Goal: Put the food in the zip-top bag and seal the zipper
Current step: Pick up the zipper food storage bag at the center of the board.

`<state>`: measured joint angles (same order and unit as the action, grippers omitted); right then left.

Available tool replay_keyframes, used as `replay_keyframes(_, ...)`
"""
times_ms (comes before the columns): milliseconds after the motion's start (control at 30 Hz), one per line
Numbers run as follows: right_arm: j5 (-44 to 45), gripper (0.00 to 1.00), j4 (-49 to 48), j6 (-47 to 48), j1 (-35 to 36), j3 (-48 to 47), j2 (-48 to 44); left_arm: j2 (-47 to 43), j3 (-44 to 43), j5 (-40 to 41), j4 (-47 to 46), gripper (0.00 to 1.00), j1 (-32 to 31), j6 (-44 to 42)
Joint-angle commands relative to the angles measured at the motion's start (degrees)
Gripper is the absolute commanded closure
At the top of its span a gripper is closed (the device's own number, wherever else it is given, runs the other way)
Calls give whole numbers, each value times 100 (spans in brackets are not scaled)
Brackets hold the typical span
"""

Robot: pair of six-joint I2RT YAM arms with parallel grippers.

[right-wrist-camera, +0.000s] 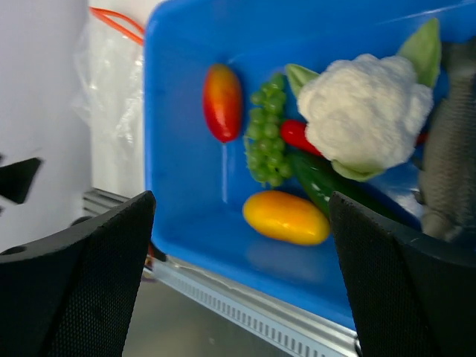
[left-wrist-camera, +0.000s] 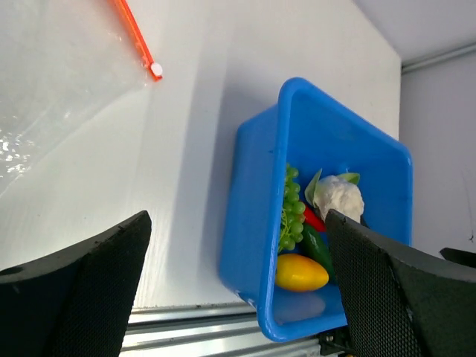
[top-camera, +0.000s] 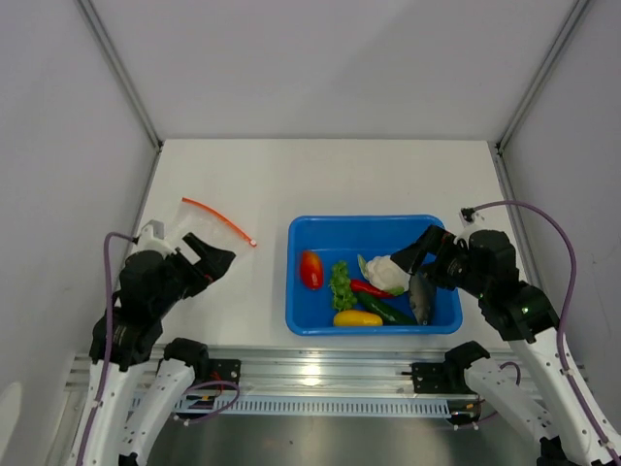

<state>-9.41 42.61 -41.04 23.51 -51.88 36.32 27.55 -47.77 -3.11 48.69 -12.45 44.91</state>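
- Left tool (top-camera: pixel 209 254): fingers spread wide with nothing between them, held above the tabletop (top-camera: pixel 320 170) at 5 o'clock of the zip-top bag.
- Right tool (top-camera: pixel 417 262): fingers spread, nothing pinched, poised over the 3 o'clock half of the tray, close to the cauliflower and fish.
- Zip-top bag (top-camera: pixel 194 228): clear, lying flat on the tabletop at 9 o'clock of the tray, apart from it.
- Zipper (top-camera: pixel 218 216): orange-red strip along the bag's 1 o'clock edge; cannot tell whether it is sealed.
- Tray (top-camera: pixel 369 221): blue, rectangular, holding all the food.
- Tomato (top-camera: pixel 310 269): at 9 o'clock in the tray.
- Green grapes: just beside the tomato, at its 3 o'clock.
- Chili (top-camera: pixel 369 288), cucumber (top-camera: pixel 388 311): centre, partly under the cauliflower (top-camera: pixel 384 272).
- Squash (top-camera: pixel 357 317): at 6 o'clock.
- Fish (top-camera: pixel 420 296): at 4 o'clock.
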Motion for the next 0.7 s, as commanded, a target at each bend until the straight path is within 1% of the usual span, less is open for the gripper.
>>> replay_keyframes(0, 388, 1, 547, 605, 14, -182, -46, -556, 12, 453, 326, 0, 32, -114)
replay_keyframes(67, 203, 1, 450, 755, 14, -200, 68, -628, 127, 356, 168, 1, 41, -166)
replay_keyframes(133, 63, 1, 371, 816, 14, -209, 279, -479, 189, 312, 97, 1, 41, -280)
replay_keyframes(167, 36, 1, 353, 851, 14, -209, 341, -374, 163, 190, 106, 1, 41, -368)
replay_keyframes(200, 36, 1, 336, 886, 22, -209, 437, -104, 136, 206, 149, 1, 49, -386)
replay_keyframes(300, 80, 0, 274, 931, 14, -191, 473, 345, 5, 224, 247, 1, 58, -448)
replay_keyframes(433, 18, 1, 116, 1027, 14, -147, 517, 725, 13, 197, 177, 0, 111, -448)
replay_keyframes(533, -34, 1, 20, 1194, 14, -156, 674, 936, 57, 75, -113, 0, 225, -430)
replay_keyframes(667, -140, 1, -261, 1431, 22, -121, 1156, 1479, 57, 74, -561, 1, 339, -211)
